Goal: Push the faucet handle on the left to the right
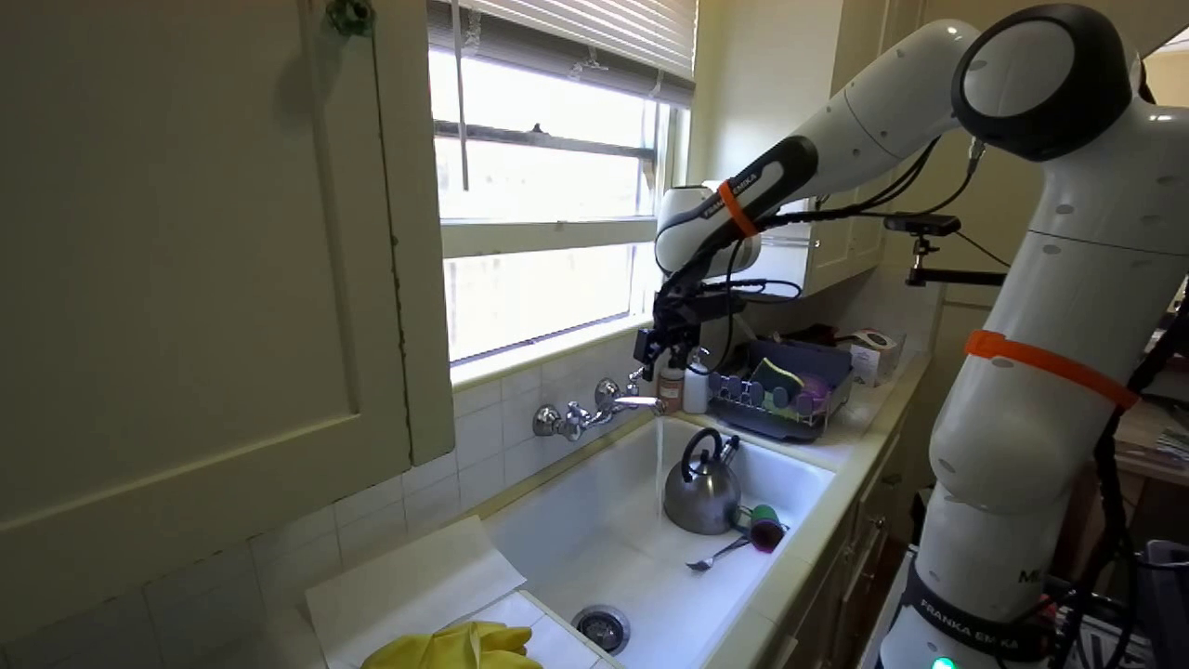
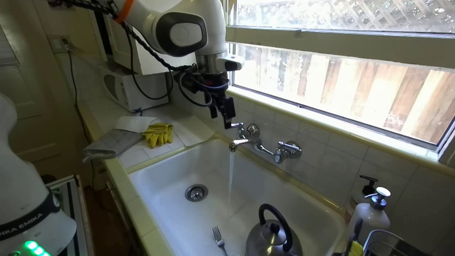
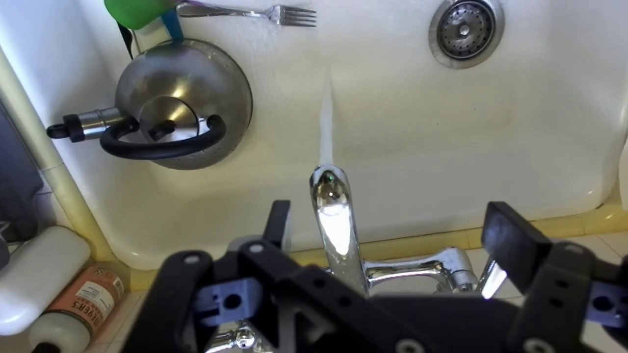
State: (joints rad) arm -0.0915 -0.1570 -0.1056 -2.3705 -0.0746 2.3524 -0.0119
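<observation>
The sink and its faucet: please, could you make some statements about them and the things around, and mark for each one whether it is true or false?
1. The kettle stands upright in the sink. True.
2. Water runs from the spout of the faucet. True.
3. The faucet has only one handle. False: it has a left handle and a right handle.
4. The fork is inside the sink. True.
5. The fingers of the tool are pressed together. False: there is a wide gap between them.
6. The yellow gloves are in the sink. False: they lie on the counter beside it.
</observation>
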